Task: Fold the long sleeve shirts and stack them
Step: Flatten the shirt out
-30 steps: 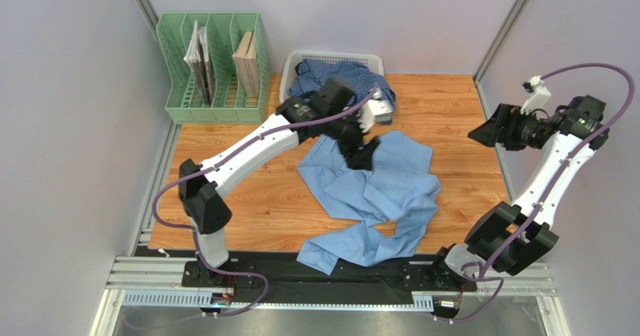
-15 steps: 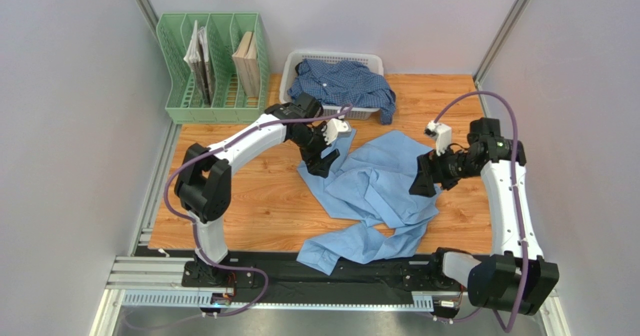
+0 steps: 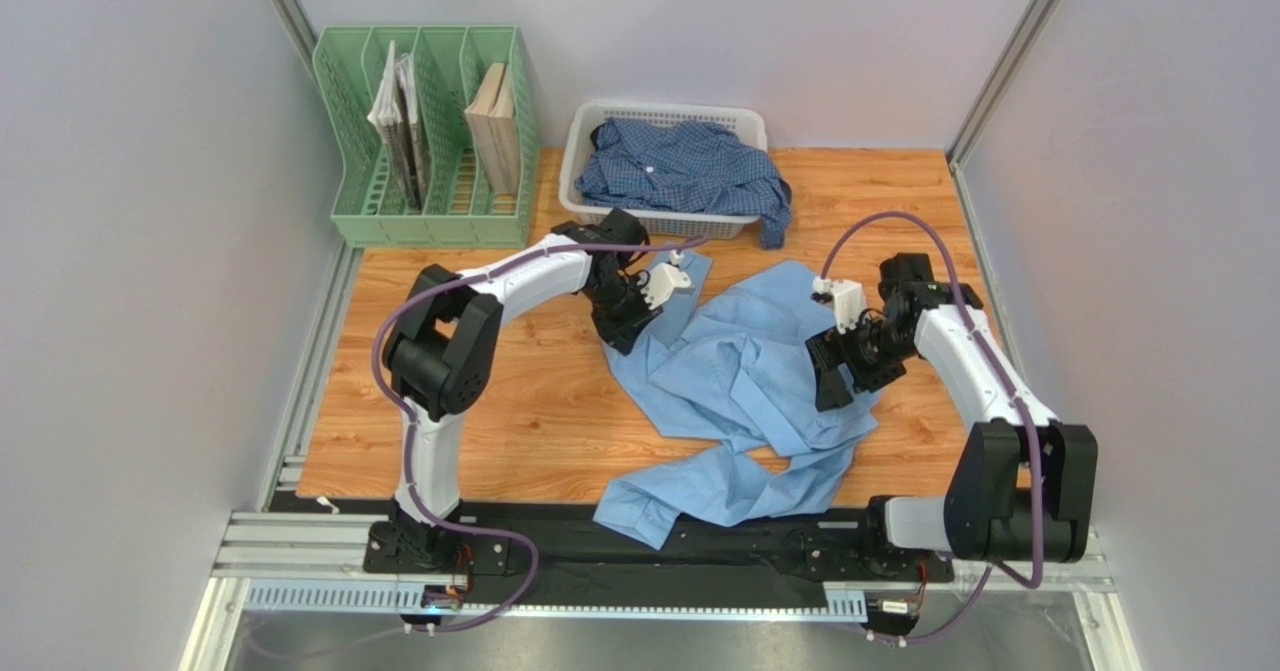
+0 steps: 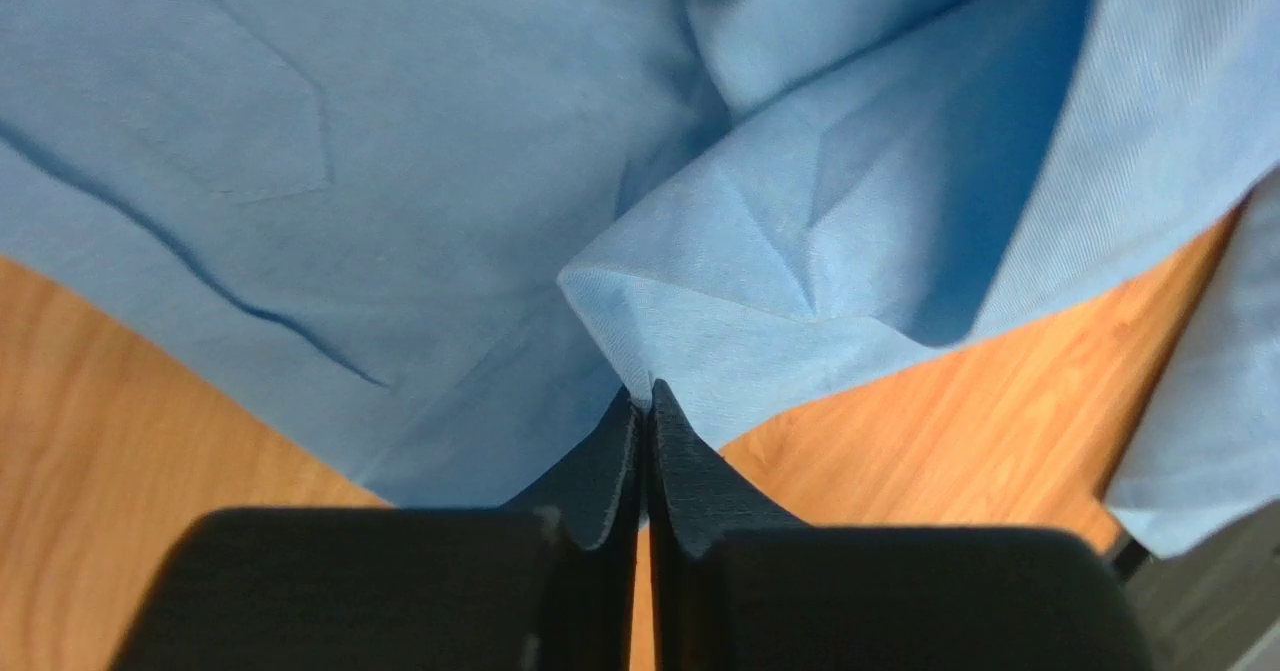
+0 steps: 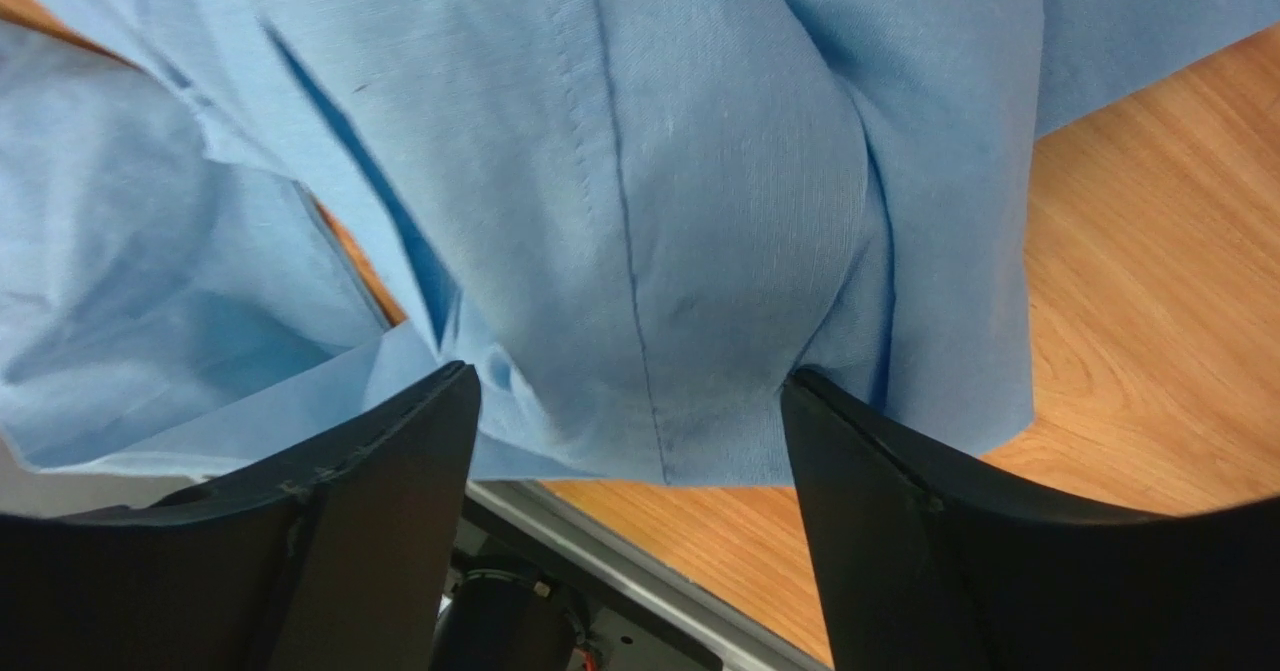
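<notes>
Light-blue shirt (image 3: 751, 379) crumpled at frame centre, one edge pinched.
The left end effector (image 4: 646, 406) is closed on a fold at the shirt's upper-left edge, fingers pressed together on the cloth. The right end effector (image 5: 624, 401) is spread wide over the shirt's right edge, gripping nothing. The shirt lies on the wooden surface (image 3: 511, 401) — the checked shirt (image 3: 676, 161) sits in the white basket (image 3: 661, 110), upper centre.

Bare wood is lying open on the table (image 3: 541, 416) left of my left gripper (image 3: 628, 334) and in the far right corner past my right gripper (image 3: 831, 386). The crumpled light-blue shirt (image 3: 751, 379) is filling the middle. The white basket (image 3: 579, 161) with the checked shirt (image 3: 676, 161) and the green file rack (image 3: 428, 221) are blocking the back edge.
</notes>
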